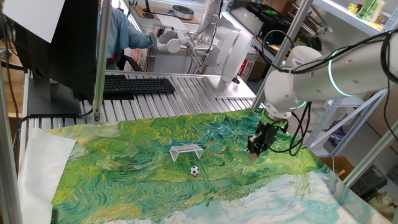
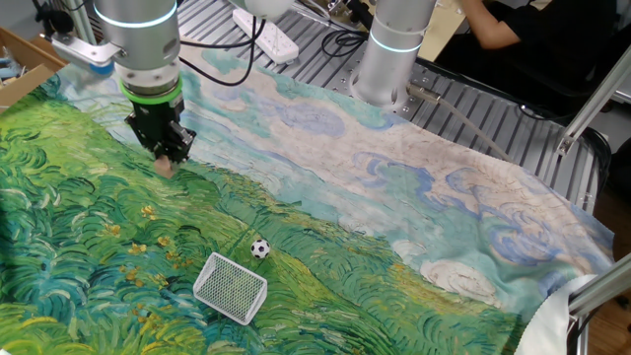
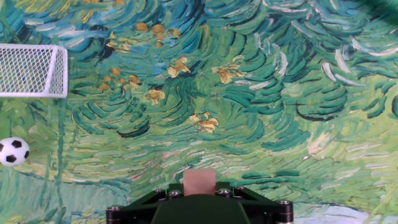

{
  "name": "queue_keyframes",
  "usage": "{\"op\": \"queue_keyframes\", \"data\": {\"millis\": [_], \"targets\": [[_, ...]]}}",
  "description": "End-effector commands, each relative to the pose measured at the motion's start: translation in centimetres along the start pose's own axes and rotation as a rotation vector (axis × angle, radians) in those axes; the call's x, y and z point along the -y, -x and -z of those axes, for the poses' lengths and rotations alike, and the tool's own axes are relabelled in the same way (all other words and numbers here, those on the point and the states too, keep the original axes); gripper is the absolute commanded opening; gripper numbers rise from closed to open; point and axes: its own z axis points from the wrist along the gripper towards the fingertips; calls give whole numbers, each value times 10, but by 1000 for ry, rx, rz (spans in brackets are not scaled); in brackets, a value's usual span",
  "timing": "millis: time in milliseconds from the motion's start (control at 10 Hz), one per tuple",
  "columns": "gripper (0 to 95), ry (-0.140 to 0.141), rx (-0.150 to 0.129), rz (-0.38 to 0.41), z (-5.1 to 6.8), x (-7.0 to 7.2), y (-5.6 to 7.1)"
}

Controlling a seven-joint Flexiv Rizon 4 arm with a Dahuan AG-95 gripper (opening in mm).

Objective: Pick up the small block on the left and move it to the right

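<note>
The small block (image 3: 199, 181) is a tan cube held between my jaws at the bottom middle of the hand view. It also shows at the tip of my gripper (image 1: 255, 149) as a tan spot (image 1: 252, 157) on the right side of the painted cloth. In the other fixed view, the gripper (image 2: 165, 153) points straight down with the block (image 2: 164, 167) at its tip. I cannot tell whether the block touches the cloth. The fingers are shut on it.
A white goal frame (image 1: 186, 151) and a small soccer ball (image 1: 194, 170) sit mid-cloth, left of the gripper; both also show in the hand view, goal (image 3: 32, 70) and ball (image 3: 13, 151). A keyboard (image 1: 137, 85) lies behind the green painted cloth (image 1: 124, 162).
</note>
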Motion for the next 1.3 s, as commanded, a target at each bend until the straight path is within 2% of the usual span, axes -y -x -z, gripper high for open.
{"op": "queue_keyframes", "data": {"millis": [100,600,800,1100,1200,1300], "targets": [[0,-2,-1,-2,1,0,0],[0,-2,-3,-6,13,1,-2],[0,-5,-11,-22,18,-11,-2],[0,-4,-30,-67,29,-45,-7],[0,-5,-31,-76,29,-55,-9],[0,-5,-31,-79,28,-58,-9]]}}
